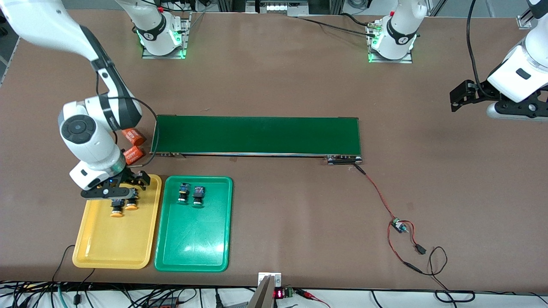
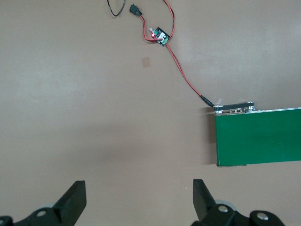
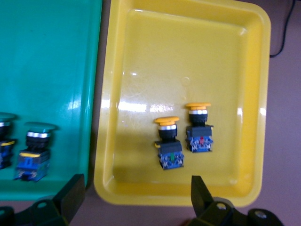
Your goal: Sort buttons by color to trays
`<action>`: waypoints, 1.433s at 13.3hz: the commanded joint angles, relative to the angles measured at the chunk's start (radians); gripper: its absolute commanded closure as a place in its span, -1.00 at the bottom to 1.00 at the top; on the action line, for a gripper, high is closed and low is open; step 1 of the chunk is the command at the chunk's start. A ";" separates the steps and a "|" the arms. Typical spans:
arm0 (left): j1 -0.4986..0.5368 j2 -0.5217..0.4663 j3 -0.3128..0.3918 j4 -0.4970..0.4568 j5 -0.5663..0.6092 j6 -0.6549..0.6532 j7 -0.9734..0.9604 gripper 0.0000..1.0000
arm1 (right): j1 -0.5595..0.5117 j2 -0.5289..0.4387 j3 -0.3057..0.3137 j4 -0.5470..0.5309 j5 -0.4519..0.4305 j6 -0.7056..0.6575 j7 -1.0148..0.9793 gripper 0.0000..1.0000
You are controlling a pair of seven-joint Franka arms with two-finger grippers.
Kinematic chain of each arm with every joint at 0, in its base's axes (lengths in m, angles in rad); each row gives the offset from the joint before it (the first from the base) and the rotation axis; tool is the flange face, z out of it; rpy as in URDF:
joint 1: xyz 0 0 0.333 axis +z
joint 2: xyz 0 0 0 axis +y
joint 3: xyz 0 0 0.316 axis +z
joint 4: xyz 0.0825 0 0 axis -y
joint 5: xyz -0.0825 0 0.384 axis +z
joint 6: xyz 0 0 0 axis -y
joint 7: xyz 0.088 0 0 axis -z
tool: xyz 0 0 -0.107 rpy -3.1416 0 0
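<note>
Two yellow-capped buttons (image 1: 116, 210) (image 1: 131, 205) lie side by side in the yellow tray (image 1: 112, 252), at its end farther from the front camera. In the right wrist view these buttons (image 3: 168, 148) (image 3: 199, 132) rest free on the tray (image 3: 188, 61). My right gripper (image 1: 115, 194) (image 3: 136, 197) is moving well above them, open and holding nothing. Two green-capped buttons (image 1: 184, 192) (image 1: 198, 196) lie in the green tray (image 1: 192, 248). My left gripper (image 1: 457, 99) (image 2: 138, 197) waits open over bare table at the left arm's end.
A long dark-green conveyor belt (image 1: 257, 134) (image 2: 258, 136) lies mid-table. Two orange cylinders (image 1: 132, 136) (image 1: 133, 155) sit beside its end by the right arm. A small circuit board (image 1: 398, 224) (image 2: 160, 36) with red wires lies toward the left arm's end.
</note>
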 commanded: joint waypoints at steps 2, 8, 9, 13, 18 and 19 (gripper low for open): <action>-0.002 0.002 -0.004 0.023 -0.014 -0.023 0.014 -1.00 | 0.017 -0.177 0.019 -0.012 0.163 -0.221 0.002 -1.00; 0.000 0.002 -0.004 0.023 -0.014 -0.023 0.017 -1.00 | 0.013 -0.389 0.012 0.048 0.352 -0.492 -0.055 -1.00; 0.003 0.003 -0.004 0.023 -0.014 -0.023 0.017 -1.00 | 0.013 -0.421 0.003 0.060 0.368 -0.534 -0.060 -1.00; 0.009 0.005 -0.004 0.024 -0.014 -0.018 0.017 -1.00 | 0.147 -0.492 -0.198 0.114 0.415 -0.666 -0.078 -1.00; 0.011 0.005 -0.002 0.024 -0.014 -0.018 0.017 -1.00 | 0.191 -0.506 -0.284 0.168 0.413 -0.783 -0.162 -1.00; 0.011 0.005 -0.002 0.024 -0.014 -0.018 0.017 -1.00 | 0.188 -0.506 -0.293 0.168 0.415 -0.790 -0.175 -1.00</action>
